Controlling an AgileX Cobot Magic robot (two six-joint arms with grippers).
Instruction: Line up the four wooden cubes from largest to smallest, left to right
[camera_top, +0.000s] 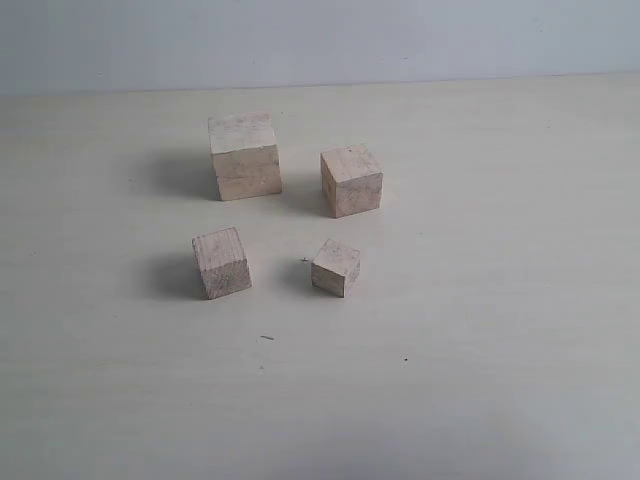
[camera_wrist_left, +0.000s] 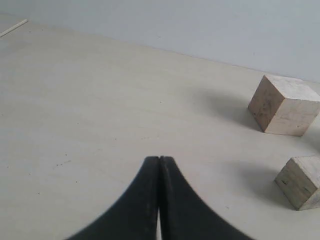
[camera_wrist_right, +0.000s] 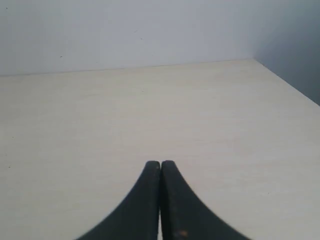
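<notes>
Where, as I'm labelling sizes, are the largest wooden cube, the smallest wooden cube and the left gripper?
largest wooden cube (camera_top: 245, 158), exterior view, upper front face.
smallest wooden cube (camera_top: 335, 267), exterior view, its centre.
left gripper (camera_wrist_left: 159, 159), left wrist view, seam between shut fingertips.

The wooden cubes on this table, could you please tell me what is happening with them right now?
Nothing is being handled. On the table, four pieces sit apart in a loose square: the largest cube back left, the second-largest cube back right, the third cube front left, the smallest cube front right. The left hand and the right hand are both shut and empty.
</notes>
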